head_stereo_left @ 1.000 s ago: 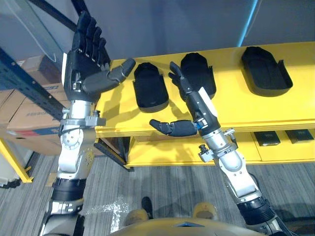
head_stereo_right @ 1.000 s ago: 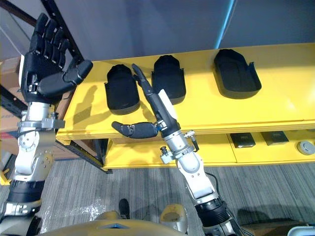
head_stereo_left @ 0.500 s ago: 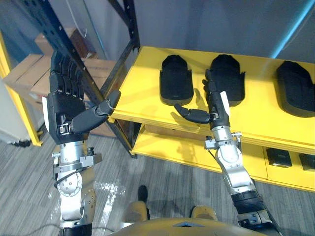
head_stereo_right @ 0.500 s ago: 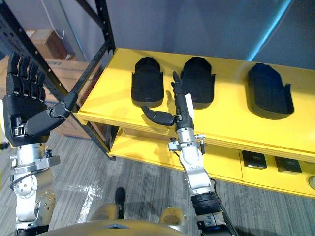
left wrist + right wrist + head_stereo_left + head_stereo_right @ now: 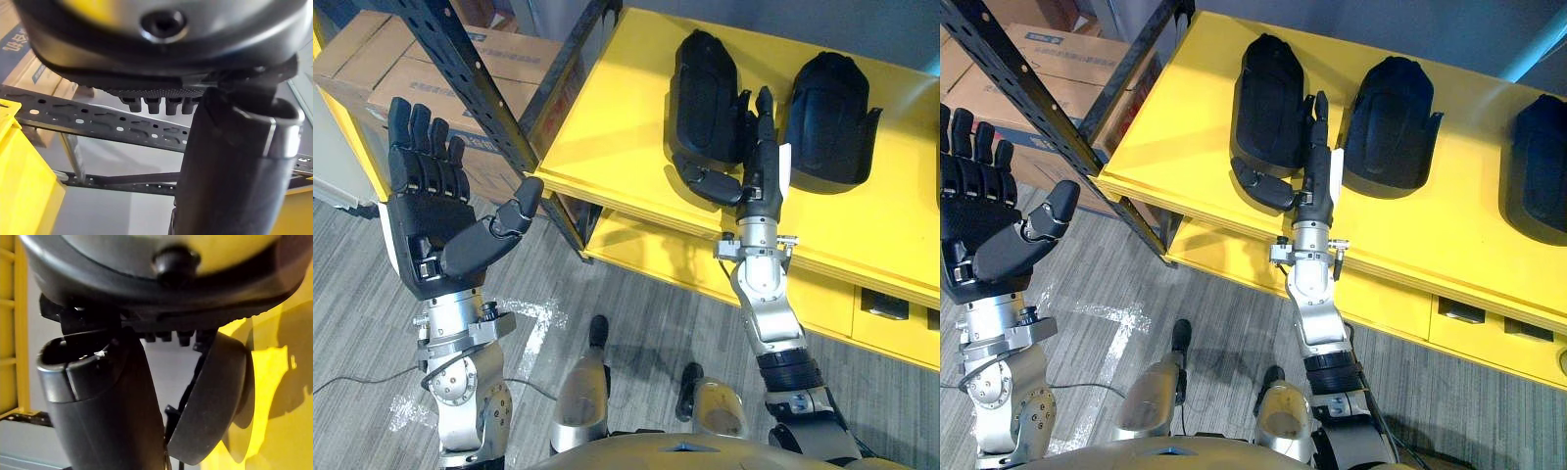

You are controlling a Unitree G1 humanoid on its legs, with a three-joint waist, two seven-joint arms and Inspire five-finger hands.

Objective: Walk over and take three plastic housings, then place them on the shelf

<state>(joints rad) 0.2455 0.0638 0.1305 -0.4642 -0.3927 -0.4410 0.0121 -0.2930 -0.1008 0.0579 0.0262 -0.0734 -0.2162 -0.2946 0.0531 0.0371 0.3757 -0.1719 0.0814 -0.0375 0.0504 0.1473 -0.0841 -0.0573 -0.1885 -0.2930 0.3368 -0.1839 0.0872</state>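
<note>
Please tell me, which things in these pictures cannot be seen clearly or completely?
Third housing: right eye view, cut off by the right edge.
Left housing, near end: both eye views, covered by the right hand and its thumb; contact cannot be told.
Small dark items below: right eye view, partly hidden under the yellow shelf.

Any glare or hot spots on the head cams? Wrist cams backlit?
Left eye view: worn white marks, not glare, on the floor near the left hand; shelf top lit evenly, housings show only a dull sheen. Right eye view: same. Left wrist view: hand dark against a brighter background. Right wrist view: right hand dark against bright yellow shelf.
</note>
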